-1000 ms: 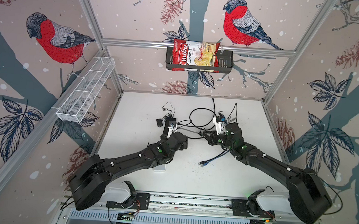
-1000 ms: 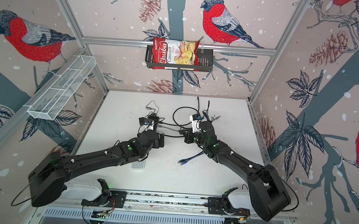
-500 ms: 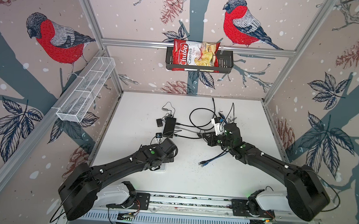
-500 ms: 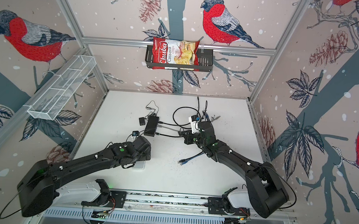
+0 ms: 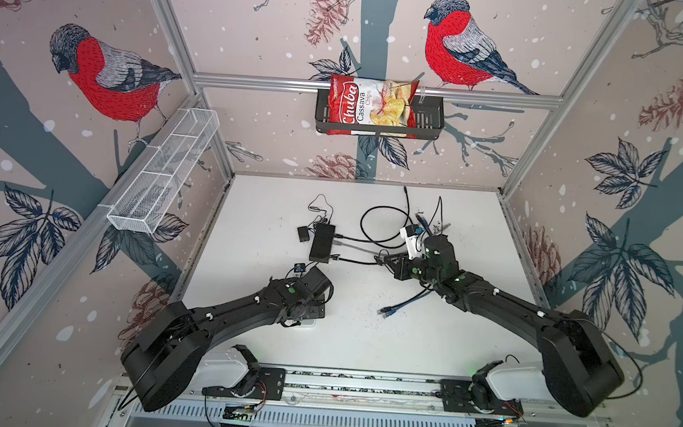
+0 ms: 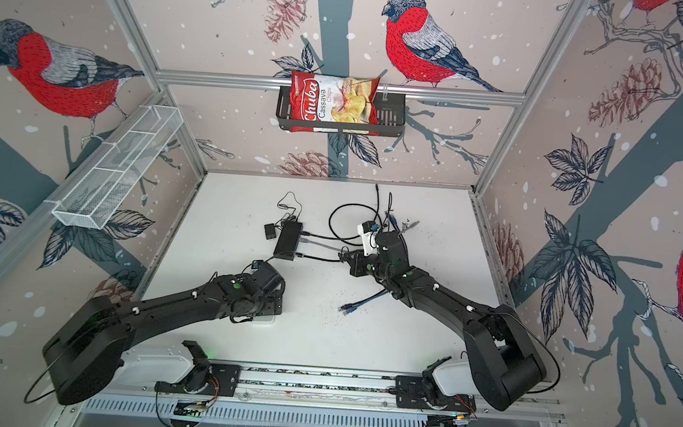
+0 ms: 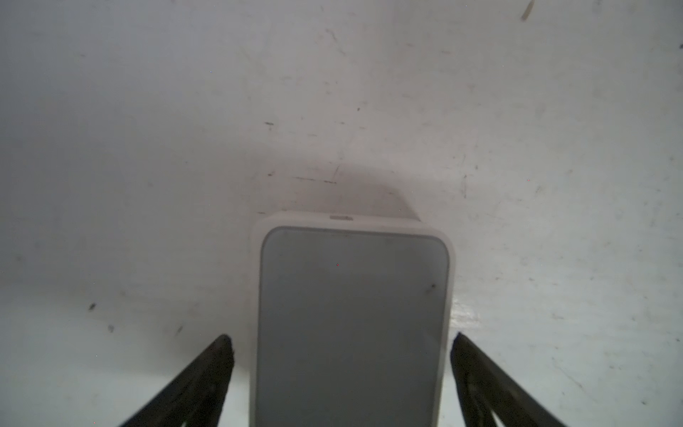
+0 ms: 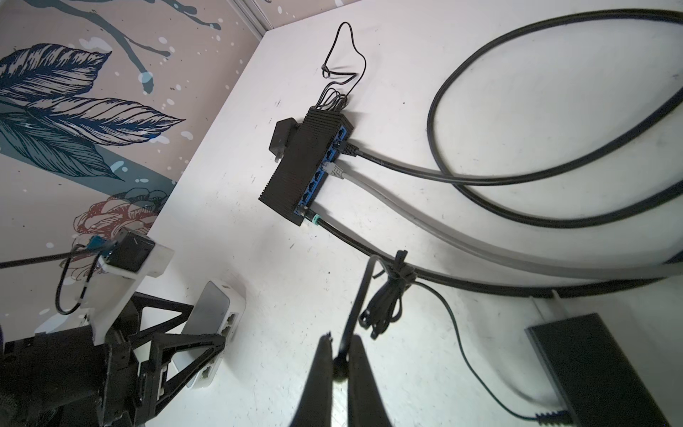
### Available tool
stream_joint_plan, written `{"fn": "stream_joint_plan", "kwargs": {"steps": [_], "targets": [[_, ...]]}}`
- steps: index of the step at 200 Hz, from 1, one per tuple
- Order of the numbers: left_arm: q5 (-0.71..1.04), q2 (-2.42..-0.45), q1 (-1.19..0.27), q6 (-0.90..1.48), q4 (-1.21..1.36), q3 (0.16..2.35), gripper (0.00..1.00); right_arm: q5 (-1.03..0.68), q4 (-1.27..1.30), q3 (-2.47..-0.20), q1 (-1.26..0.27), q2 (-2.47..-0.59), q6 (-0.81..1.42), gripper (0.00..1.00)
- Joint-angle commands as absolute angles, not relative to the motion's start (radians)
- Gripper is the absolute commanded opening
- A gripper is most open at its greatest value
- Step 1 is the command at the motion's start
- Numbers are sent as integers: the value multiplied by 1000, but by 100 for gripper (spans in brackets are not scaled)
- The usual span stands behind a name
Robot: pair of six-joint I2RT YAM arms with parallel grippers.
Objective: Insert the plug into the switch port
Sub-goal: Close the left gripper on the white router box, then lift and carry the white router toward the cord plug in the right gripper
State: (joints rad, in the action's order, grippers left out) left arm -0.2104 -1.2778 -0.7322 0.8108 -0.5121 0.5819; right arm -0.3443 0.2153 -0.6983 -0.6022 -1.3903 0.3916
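Plainly, the white switch point(image 7: 351, 325) lies between the spread left fingers point(image 7: 210, 373); the right fingers point(image 8: 360, 373) are clamped on a black cable point(image 8: 364, 294).

— How do our arms lie?
— Our black jointed left arm point(image 5: 241, 306) reaches low toward the middle, wrist bent down. Our black jointed right arm point(image 5: 499, 306) stretches farther in, its wrist turned toward the left.
— And the grippers?
— Our black left gripper point(image 7: 342, 344) has its fingers point(image 7: 218, 355) spread wide. Our black right gripper point(image 8: 342, 344) pinches its fingers point(image 8: 321, 369) on a thin black cable point(image 8: 360, 295).
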Motion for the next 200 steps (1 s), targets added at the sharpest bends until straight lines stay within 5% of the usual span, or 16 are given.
{"fn": "stream_joint_plan", "kwargs": {"steps": [1, 97, 200], "targets": [[-196, -1302, -727, 775, -483, 583, 82, -358, 248, -704, -604, -1396, 385, 5], [-216, -1364, -736, 684, -424, 614, 39, -362, 254, -702, -604, -1398, 385, 6], [-215, -1232, -893, 208, 331, 467, 34, -409, 307, -677, -603, -1339, 409, 6]]}}
